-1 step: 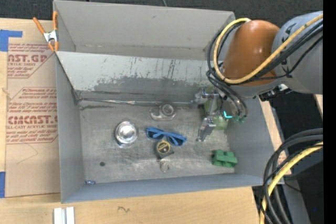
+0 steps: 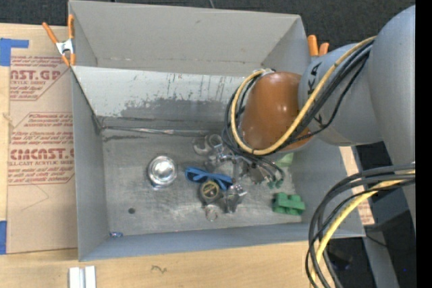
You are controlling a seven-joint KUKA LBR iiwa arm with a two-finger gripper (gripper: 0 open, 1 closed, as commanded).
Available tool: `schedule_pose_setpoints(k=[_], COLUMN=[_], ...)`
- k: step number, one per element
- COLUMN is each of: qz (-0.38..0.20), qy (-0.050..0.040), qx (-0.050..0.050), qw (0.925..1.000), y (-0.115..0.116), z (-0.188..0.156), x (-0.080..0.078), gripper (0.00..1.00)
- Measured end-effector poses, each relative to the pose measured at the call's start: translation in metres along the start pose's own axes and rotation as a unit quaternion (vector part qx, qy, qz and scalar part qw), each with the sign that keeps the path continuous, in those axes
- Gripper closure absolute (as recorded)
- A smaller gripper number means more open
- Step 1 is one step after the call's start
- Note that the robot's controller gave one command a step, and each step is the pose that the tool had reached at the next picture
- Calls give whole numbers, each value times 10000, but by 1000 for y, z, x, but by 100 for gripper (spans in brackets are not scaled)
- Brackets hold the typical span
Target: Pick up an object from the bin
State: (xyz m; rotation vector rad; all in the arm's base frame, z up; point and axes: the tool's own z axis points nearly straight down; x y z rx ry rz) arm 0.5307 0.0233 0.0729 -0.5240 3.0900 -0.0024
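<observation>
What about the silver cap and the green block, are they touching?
Apart. The camera view shows the silver cap at the left of the bin, the green block at its right, a blue piece and bare floor between them.

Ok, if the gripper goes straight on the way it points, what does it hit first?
Probably the blue curved piece or the dark round part beside it, right under the gripper; depth is unclear.
</observation>
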Motion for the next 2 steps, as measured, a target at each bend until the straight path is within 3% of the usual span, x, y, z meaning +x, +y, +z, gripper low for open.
schedule_pose_setpoints(k=[1, 2], qz=[-5, -1300], qy=[72, -9], qx=[-14, -14], qw=[10000, 9915], y=[0, 65], z=[0, -161], x=[3, 5], gripper=[100, 100])
